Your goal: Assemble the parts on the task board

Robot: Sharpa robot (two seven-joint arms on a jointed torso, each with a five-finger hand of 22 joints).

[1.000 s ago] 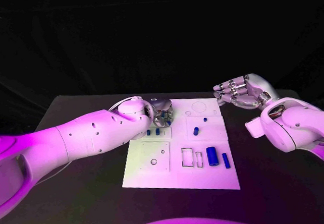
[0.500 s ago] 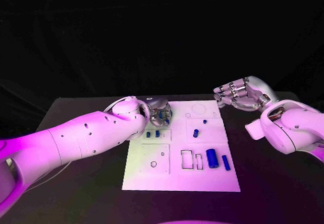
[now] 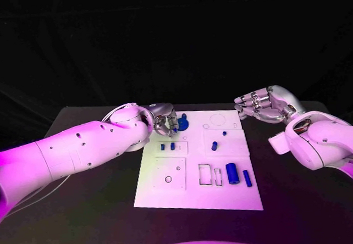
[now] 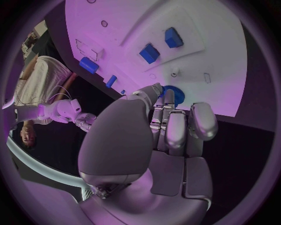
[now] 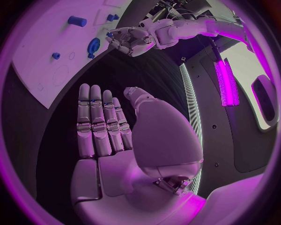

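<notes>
Task board (image 3: pixel 198 195) mid-table, gear (image 3: pixel 183 122) at its far left corner, cylinder (image 3: pixel 232 172) toward near right.

Left hand (image 3: pixel 165 122) fingers at blue gear (image 3: pixel 183 123), task board (image 3: pixel 198 195) far-left corner; right hand (image 3: pixel 263 105) empty beside board.

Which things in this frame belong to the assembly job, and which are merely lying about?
Belonging to the job:
- task board
- blue gear, at the left hand fingertips, whether gripped is unclear
- two small blue blocks
- blue cylinder and slim blue bar
- blue peg

Just there:
- right hand, open, off the board
- black table
</notes>
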